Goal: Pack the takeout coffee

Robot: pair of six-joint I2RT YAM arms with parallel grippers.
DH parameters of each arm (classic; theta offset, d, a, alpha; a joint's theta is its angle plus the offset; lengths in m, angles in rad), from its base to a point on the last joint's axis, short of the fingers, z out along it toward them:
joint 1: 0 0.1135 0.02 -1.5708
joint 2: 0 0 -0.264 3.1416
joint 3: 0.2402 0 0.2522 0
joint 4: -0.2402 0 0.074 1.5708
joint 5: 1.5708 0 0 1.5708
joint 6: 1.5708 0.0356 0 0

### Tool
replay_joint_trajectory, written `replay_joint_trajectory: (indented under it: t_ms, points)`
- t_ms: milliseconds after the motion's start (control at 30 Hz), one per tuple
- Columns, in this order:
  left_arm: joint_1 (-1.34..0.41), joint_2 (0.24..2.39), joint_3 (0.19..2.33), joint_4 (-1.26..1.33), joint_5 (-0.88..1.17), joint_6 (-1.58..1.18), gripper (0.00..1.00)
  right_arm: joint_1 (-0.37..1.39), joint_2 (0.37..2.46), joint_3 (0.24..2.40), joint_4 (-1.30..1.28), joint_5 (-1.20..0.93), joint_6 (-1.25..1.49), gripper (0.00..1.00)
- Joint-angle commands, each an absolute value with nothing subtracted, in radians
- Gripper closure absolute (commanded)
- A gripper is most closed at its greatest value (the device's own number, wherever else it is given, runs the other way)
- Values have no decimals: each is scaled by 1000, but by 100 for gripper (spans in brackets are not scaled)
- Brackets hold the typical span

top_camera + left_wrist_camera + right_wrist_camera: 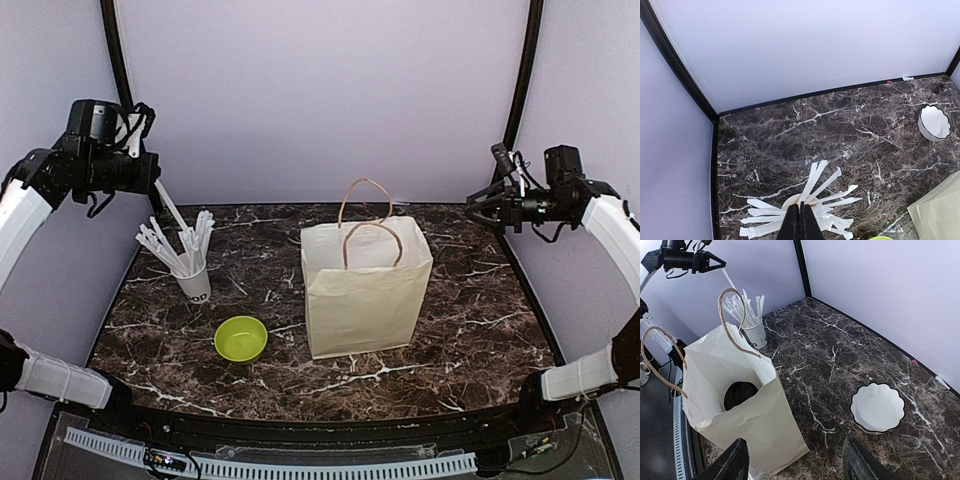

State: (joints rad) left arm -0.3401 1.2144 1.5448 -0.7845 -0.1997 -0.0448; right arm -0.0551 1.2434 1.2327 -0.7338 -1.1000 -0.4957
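A black lid (740,394) of one takeout coffee cup shows deep inside the open paper bag (365,290); the rest of the coffee is hidden by the bag walls. My left gripper (155,180) hangs high over the table's back left, above the white cup of straws (193,280). Its fingers are shut on a single white straw (170,208) that slants down toward that cup. My right gripper (797,465) is raised at the far right, open, with nothing between its fingers. It is right of the bag and looks down at it.
A lime-green bowl (240,338) sits in front of the straw cup, left of the bag. A white scalloped dish with a dark rim (877,407) rests near the back wall. The bag's brown handles (365,215) stand upright.
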Motion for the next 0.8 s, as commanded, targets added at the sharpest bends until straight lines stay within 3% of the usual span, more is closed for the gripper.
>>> replay_joint_trajectory:
  t_ms: [0, 267, 633, 767]
  points:
    - [-334, 1181, 1638, -833, -199, -31, 100, -58, 1256, 1281, -733, -1115, -497, 36]
    - [-334, 1174, 1800, -792, -4, -36, 100, -58, 1292, 1310, -760, -1101, -509, 36]
    - [-335, 1157, 1772, -532, 610, -216, 100, -58, 1308, 1320, -768, -1077, -509, 36]
    - [-336, 1146, 1677, -317, 829, -349, 100, -58, 1299, 1303, -763, -1066, -508, 36]
